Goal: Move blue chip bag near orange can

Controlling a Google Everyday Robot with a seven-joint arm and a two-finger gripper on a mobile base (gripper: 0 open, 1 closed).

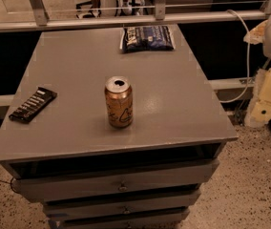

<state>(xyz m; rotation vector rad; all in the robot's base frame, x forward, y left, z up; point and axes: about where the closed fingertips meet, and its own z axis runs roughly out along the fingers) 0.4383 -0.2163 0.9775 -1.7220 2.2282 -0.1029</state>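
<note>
The blue chip bag lies flat at the far edge of the grey table top, dark navy with white lettering. The orange can stands upright near the middle of the table, closer to the front, with its silver top open. The bag is well behind the can and slightly to its right, and they are apart. My arm shows as pale rounded parts at the right edge of the view. Its gripper hangs off the table's right side, away from both the bag and the can and holding nothing that I can see.
A flat black bar-shaped wrapper lies at the table's left edge. The table has drawers below its front. A metal rail runs behind the table. A white cable hangs at the right, over speckled floor.
</note>
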